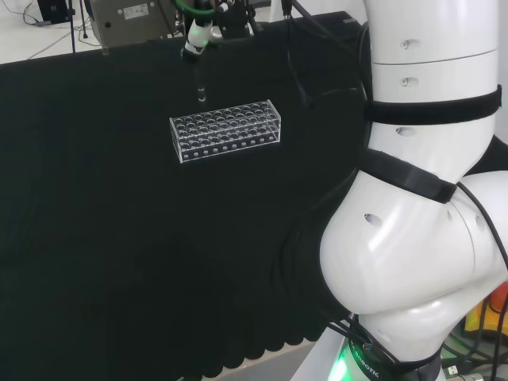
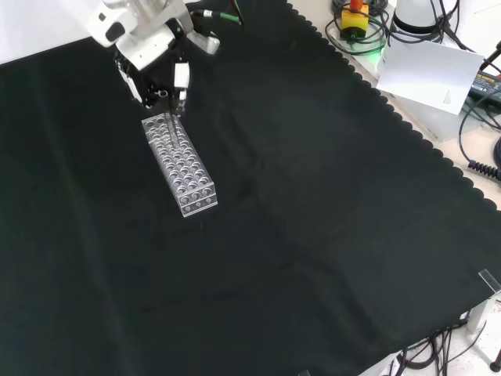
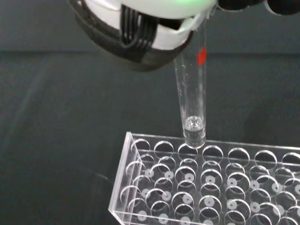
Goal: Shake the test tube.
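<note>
Black cloth (image 2: 313,235) covers the worktop; its edge is scalloped. Taking the cloth as landmark: in the front view, past its upper right edge, a pale surface carries a white sheet of paper (image 2: 427,70), black cables (image 2: 481,117) and a yellow-and-red button box (image 2: 356,16). In the head view, beyond the cloth's far edge, a grey metal box (image 1: 131,20) stands on a light floor with cables (image 1: 32,16).

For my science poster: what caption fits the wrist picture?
Robot hand holding a clear test tube just above the see-through rack.
</note>
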